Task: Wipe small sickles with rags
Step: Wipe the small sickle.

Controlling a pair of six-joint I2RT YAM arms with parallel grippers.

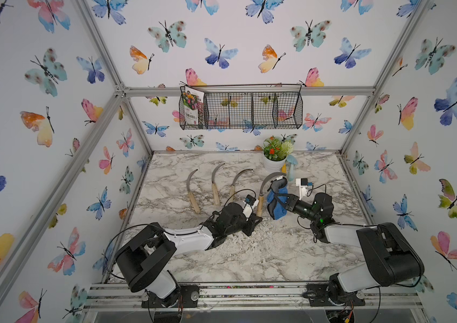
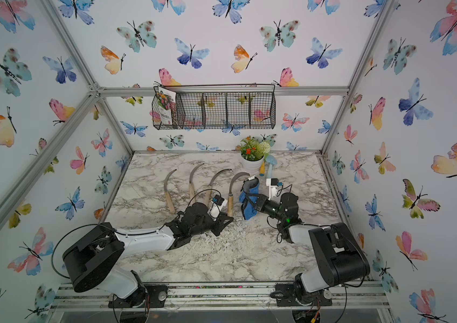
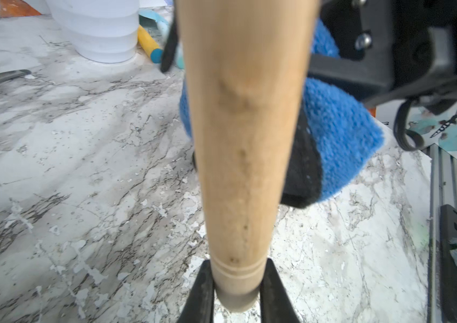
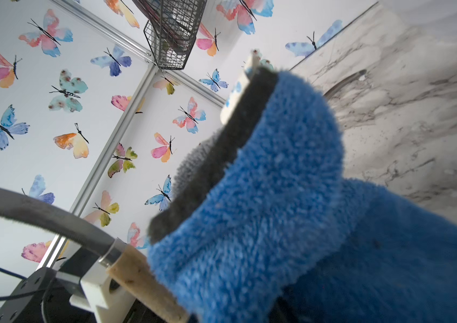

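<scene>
Centre-right in both top views, my left tool (image 1: 258, 216) pinches the butt of a pale wooden handle. It holds one small sickle (image 1: 261, 204) whose grey blade arches toward the upper right. Just right of it, my right tool (image 1: 277, 201) is clamped on a thick blue rag (image 1: 277, 214) with a dark grey-black strip. The rag sits inside the blade's curve — I cannot tell whether they touch. In the right wrist view a white tag (image 4: 235, 92) on that strip carries blue marks I cannot read. Three more sickles (image 1: 215, 194) lie side by side on the marble desk (image 1: 221, 265), left of centre. In the upper middle a wire basket (image 1: 277, 112) hangs on the wall. Its left compartment holds a flower-printed packet (image 1: 192, 107) — the lettering is too small to read.
</scene>
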